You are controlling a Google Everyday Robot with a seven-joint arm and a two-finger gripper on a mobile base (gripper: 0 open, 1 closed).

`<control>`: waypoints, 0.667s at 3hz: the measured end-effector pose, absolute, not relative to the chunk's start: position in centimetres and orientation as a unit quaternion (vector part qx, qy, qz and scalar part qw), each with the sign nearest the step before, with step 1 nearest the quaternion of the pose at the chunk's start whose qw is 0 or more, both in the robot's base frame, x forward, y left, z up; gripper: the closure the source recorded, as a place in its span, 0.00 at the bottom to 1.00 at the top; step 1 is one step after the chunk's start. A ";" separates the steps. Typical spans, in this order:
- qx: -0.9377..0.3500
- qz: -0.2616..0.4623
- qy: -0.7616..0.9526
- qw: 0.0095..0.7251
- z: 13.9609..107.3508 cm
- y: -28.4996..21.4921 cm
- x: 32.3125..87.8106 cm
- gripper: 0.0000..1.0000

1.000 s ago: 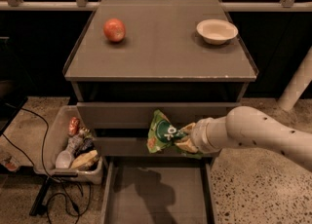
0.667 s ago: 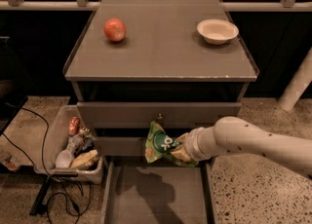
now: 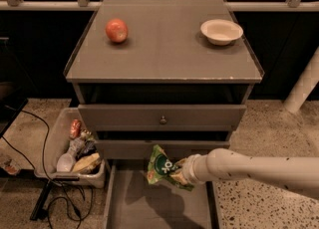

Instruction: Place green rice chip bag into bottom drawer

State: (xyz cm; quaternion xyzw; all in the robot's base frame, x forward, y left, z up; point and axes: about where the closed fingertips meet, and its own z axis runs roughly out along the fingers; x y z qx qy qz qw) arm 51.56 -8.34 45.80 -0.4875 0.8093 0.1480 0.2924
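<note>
Lower than a second ago, our claw (image 3: 183, 172) grips the crinkled bright green foil chip bag (image 3: 162, 166) just above the open wide shallow grey bottom drawer (image 3: 144, 209), at its far end. We see the round red-orange apple (image 3: 116, 30) unmoved on the table (image 3: 164, 54).

Grey cabinet top (image 3: 164, 49), red-orange apple (image 3: 116, 30) at its rear left, white bowl (image 3: 221, 31) at its rear right, well apart, gripper (image 3: 183, 172) below its front edge, clasping green rice chip bag (image 3: 162, 166) above the open bottom drawer (image 3: 139, 208)
</note>
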 end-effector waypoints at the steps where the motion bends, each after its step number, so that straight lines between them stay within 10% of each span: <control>1: -0.484 0.137 0.809 0.304 40.8 -8.3 50.8 1.00; 2: -0.473 0.135 0.817 0.301 36.5 -8.4 51.3 1.00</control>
